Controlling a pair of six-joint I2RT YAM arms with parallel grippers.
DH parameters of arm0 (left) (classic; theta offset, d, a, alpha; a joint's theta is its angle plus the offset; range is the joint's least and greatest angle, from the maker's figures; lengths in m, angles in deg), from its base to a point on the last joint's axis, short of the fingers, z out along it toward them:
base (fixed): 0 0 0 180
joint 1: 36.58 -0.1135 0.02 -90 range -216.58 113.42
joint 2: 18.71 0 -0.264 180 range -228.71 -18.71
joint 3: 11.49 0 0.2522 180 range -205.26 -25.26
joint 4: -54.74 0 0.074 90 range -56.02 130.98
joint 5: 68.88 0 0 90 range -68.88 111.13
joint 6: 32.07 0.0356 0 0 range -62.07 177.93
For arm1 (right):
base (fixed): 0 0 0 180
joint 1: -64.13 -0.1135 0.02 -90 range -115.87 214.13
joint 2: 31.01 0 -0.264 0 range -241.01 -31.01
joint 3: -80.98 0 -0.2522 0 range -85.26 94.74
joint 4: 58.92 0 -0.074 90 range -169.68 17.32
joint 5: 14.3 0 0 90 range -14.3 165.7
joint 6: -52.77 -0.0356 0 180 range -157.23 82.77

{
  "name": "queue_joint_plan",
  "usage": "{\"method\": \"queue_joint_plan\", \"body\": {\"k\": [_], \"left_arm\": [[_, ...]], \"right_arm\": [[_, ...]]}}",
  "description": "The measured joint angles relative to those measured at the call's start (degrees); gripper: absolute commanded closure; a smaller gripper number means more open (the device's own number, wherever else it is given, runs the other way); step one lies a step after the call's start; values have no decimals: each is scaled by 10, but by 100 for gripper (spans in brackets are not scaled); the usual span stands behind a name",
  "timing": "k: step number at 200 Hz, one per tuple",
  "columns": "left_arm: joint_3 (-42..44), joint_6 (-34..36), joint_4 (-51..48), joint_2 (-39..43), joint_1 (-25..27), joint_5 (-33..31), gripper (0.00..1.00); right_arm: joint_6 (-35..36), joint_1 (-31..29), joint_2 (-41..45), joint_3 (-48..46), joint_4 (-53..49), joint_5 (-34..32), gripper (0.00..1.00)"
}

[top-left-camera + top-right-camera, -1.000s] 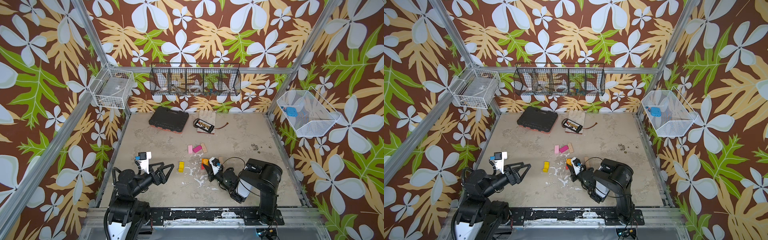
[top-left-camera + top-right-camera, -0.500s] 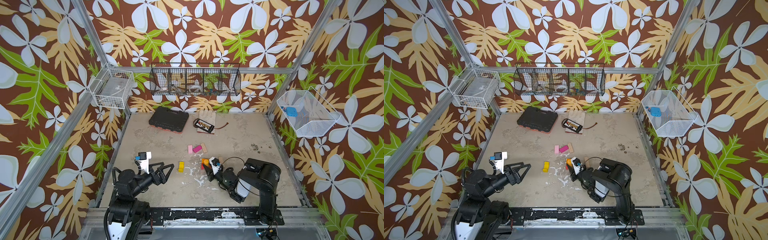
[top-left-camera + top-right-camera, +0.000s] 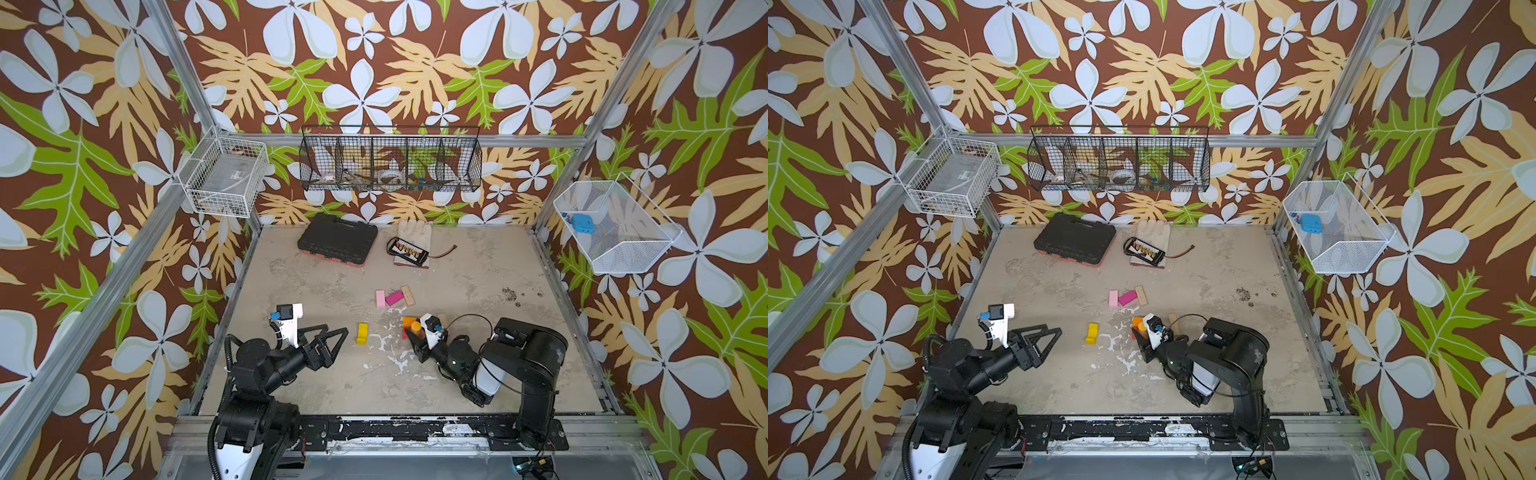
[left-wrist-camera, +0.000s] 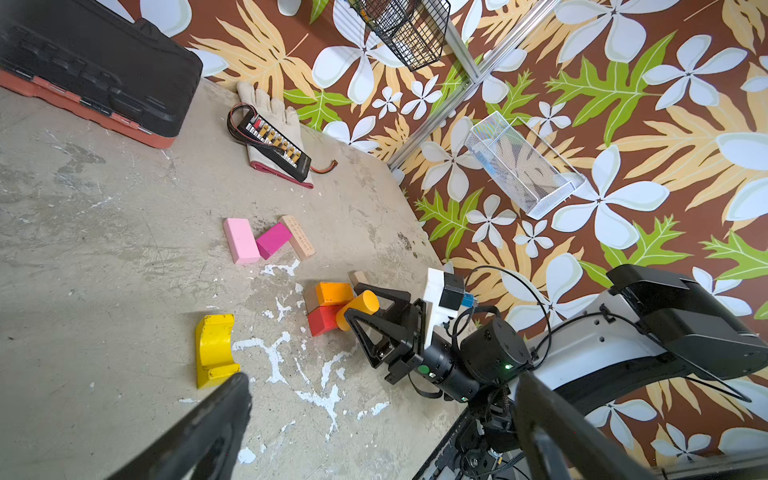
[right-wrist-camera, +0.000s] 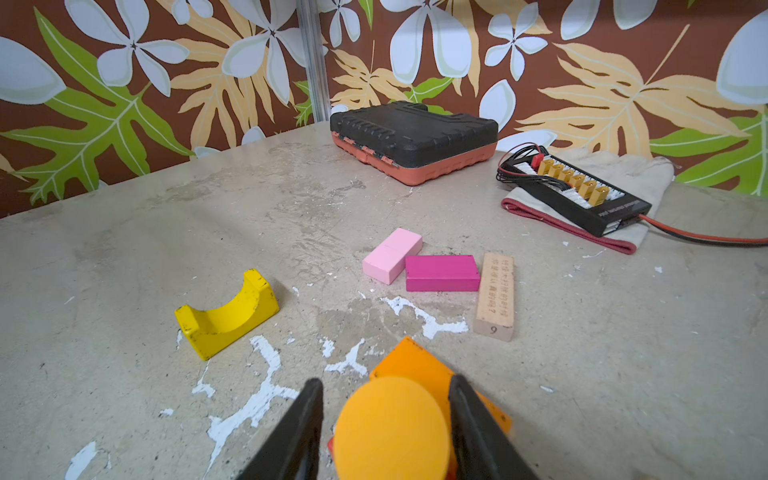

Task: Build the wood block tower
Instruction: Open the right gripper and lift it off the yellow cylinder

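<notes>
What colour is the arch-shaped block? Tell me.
Yellow; the arch block shows best in the right wrist view.

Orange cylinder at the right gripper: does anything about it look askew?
Yes. The orange cylinder is tilted rather than upright. It leans against the red block, between the parted fingers of the right gripper.

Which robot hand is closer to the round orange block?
The right hand. Its fingers sit on either side of the orange cylinder. The left hand is well away from it, on the far side of the yellow arch.
</notes>
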Motion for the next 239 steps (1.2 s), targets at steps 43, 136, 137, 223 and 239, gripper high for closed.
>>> {"method": "queue_joint_plan", "body": {"k": [43, 136, 137, 223, 239], "left_arm": [[0, 0, 0, 0, 0, 0, 0], [0, 0, 0, 0, 0, 0, 0], [0, 0, 0, 0, 0, 0, 0], [1, 0, 0, 0, 0, 0, 0], [1, 0, 0, 0, 0, 0, 0]], "right_arm": [[-1, 0, 1, 5, 0, 0, 68], [-3, 0, 2, 19, 0, -6, 73], [-3, 0, 2, 19, 0, -6, 73], [-3, 0, -6, 24, 0, -19, 62], [-3, 0, -6, 24, 0, -19, 60]]}}
